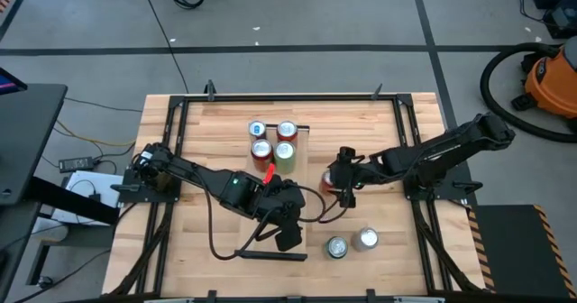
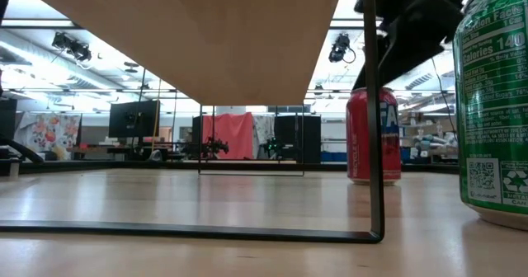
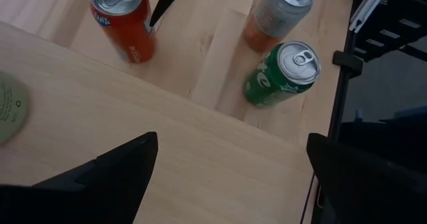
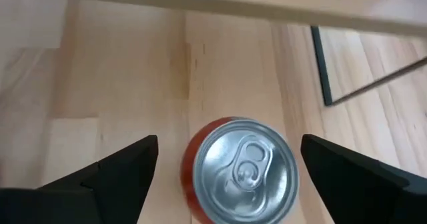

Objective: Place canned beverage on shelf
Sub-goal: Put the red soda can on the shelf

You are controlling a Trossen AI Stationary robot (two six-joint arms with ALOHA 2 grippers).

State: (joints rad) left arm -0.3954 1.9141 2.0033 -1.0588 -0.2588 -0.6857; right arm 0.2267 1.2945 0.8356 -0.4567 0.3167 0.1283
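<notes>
Right pincer (image 4: 227,171) hangs apart around the red can (image 4: 241,169); left pincer (image 3: 230,167) apart above the shelf (image 1: 270,213). Risk: an off-centre closing could tip the can toward 9 o'clock.

An orange shop vacuum with a black hose (image 1: 547,79) stands on the grey floor, off the far right corner of the slatted light-wood tabletop (image 1: 203,136). Left of the tabletop sits a dark desk (image 1: 27,136), with black cables (image 1: 86,141) trailing between.
</notes>
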